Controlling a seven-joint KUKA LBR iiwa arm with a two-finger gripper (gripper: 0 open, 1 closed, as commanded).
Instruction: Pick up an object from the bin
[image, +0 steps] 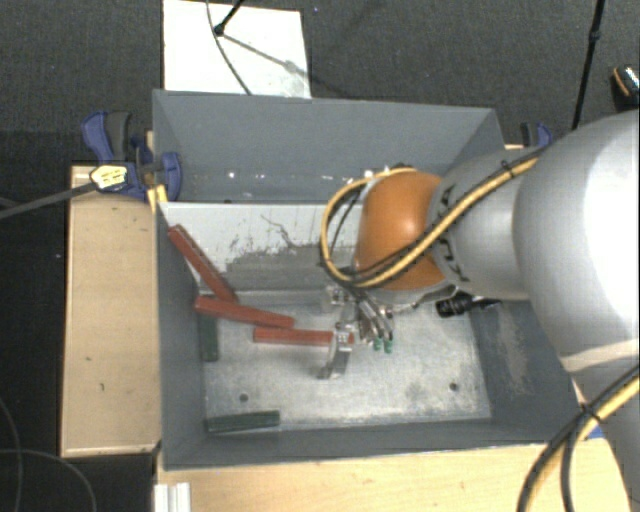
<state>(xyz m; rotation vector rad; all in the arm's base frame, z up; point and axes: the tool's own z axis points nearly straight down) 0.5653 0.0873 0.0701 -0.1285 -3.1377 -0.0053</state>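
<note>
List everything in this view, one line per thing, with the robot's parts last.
bin: one, grey metal, middle of the view
leaning bar: one, red-brown, slanting at the bin's left wall
middle bar: one, red-brown, flat on the floor, left of centre
right bar: one, red-brown, flat on the floor, its right end by the gripper
small dark block: one, dark grey-green, below the middle bar's left end
long dark block: one, dark grey-green, near the bin's front left corner
arm: one, silver, reaching in from the right
orange cover: one, at the wrist
cables: several, yellow and black, looped around the cover
gripper: one, low over the bin's centre
</note>
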